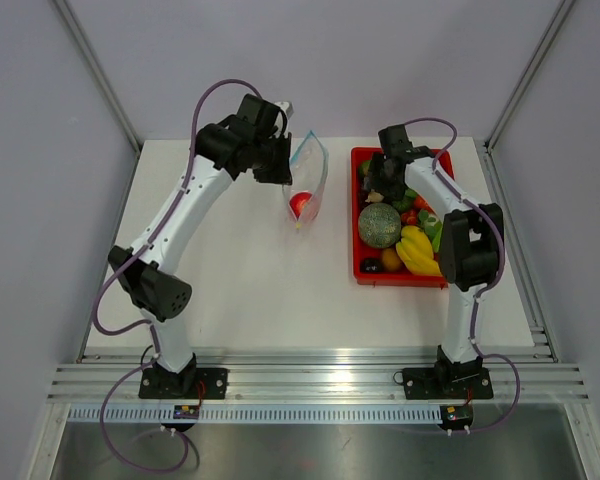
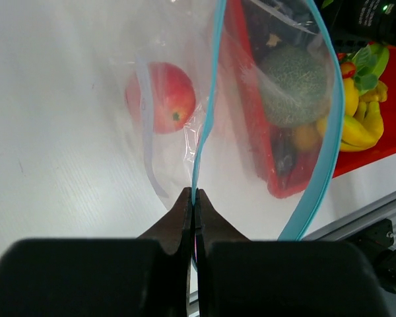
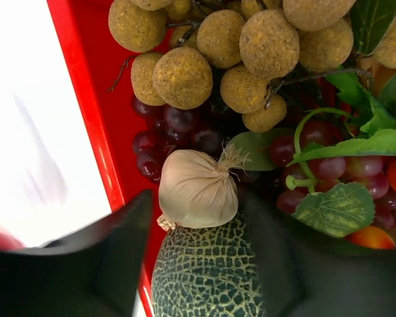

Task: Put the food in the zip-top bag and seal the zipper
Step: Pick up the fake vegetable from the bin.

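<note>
The clear zip-top bag (image 1: pixel 310 180) hangs open above the table, one red round fruit (image 1: pixel 300 204) inside it, also shown in the left wrist view (image 2: pixel 162 97). My left gripper (image 1: pixel 278 172) is shut on the bag's teal zipper (image 2: pixel 208 112) at the mouth edge (image 2: pixel 193 195). My right gripper (image 1: pixel 383 187) is open, low over the red tray (image 1: pixel 358 215). Its jaws stand either side of a beige garlic bulb (image 3: pixel 198 188) that rests on the green melon (image 3: pixel 204 271). Brown nuts (image 3: pixel 185 76), dark grapes (image 3: pixel 158 142) and green leaves (image 3: pixel 333 208) lie around it.
The tray stands at the right of the white table and also holds yellow bananas (image 1: pixel 417 252) and small orange and red pieces. Its left wall (image 3: pixel 79 79) is close beside my right gripper's left finger. Grey walls enclose the table on three sides.
</note>
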